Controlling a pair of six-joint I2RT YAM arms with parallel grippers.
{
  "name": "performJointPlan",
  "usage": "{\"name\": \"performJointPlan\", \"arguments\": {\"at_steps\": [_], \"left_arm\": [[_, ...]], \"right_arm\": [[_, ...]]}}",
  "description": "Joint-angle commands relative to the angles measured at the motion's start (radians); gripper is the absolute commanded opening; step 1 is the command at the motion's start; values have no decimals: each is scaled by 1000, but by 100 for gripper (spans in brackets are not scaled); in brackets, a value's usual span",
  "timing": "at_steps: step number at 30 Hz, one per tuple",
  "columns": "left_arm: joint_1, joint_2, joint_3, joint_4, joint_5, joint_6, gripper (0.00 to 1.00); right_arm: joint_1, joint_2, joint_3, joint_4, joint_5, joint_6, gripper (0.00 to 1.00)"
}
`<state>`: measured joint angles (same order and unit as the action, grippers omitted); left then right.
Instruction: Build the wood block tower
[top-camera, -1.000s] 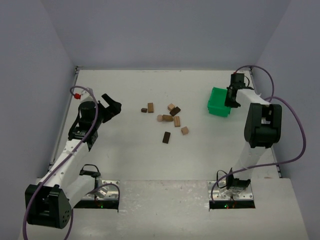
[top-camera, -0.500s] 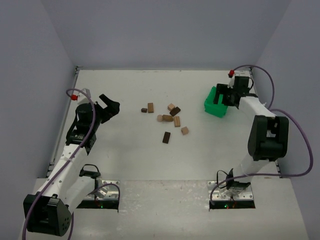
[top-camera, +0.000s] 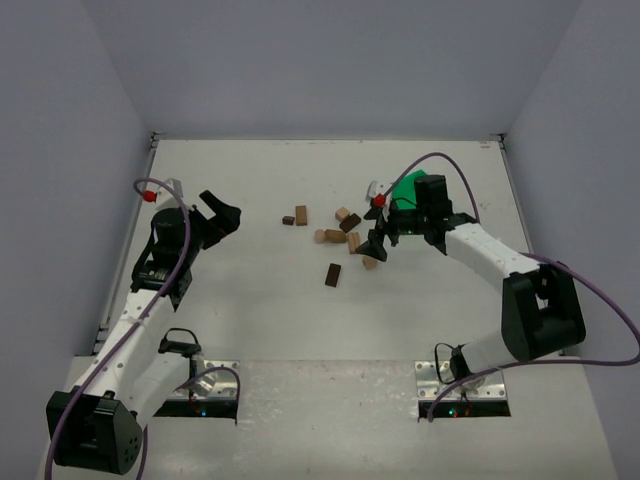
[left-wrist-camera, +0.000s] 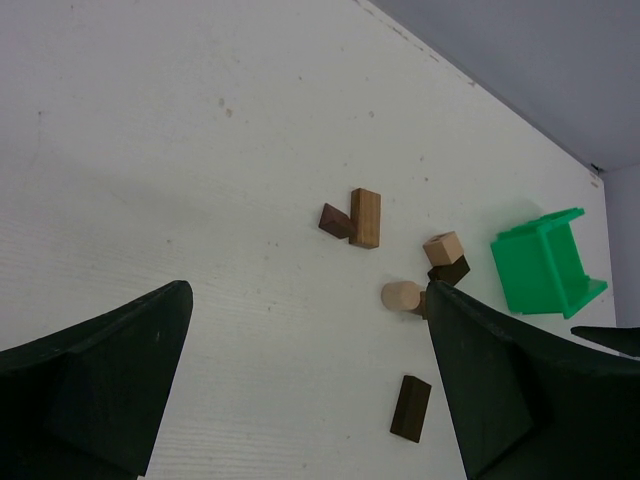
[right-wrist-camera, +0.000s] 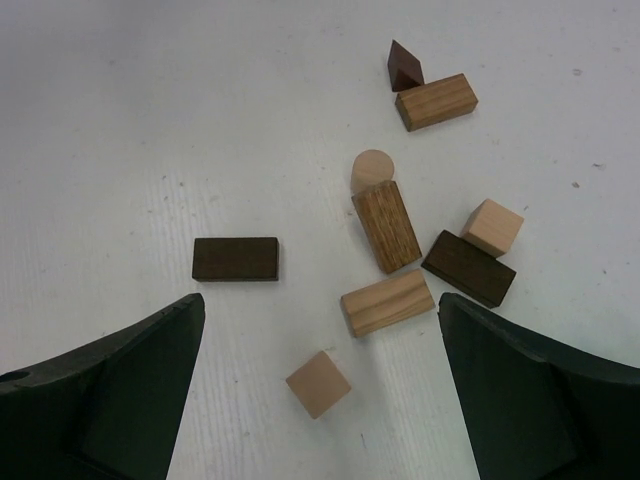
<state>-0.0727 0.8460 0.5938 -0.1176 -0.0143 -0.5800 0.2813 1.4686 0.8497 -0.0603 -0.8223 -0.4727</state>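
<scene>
One white tabletop (top-camera: 260, 320) carries one green bin (left-wrist-camera: 540, 265), past the right tip of the left fingers (left-wrist-camera: 90, 390), which gape wide and empty. The right fingers (right-wrist-camera: 100, 400) spread equally wide, holding nothing. Between and ahead of them lie nine unstacked blocks (right-wrist-camera: 387, 302): five rectangular pieces (right-wrist-camera: 386, 225) lying flat, long axes pointing different ways; two tan cubes (right-wrist-camera: 318, 383); one small dark piece (right-wrist-camera: 405, 65); one tan cylinder (right-wrist-camera: 372, 170)
</scene>
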Motion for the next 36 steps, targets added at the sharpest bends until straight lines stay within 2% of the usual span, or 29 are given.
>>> {"name": "performJointPlan", "arguments": {"at_steps": [1,6,13,18,27,36], "left_arm": [[-1,-27,-1,20,8,11,100],[-1,-7,5,20,1,9,100],[-1,14,9,26,1,8,100],[-1,8,7,29,-12,10,100],[-1,1,-2,41,-19,19,100],[-1,5,-9,52,-10,22,100]], "right_arm": [[19,55,71,-26,-8,-78,99],[44,152,127,-43,69,-59,95],[97,197,140,-12,136,-75,95],[114,277,229,-90,107,-124,89],[114,239,186,-10,150,-92,90],[115,248,199,-30,136,-121,90]]}}
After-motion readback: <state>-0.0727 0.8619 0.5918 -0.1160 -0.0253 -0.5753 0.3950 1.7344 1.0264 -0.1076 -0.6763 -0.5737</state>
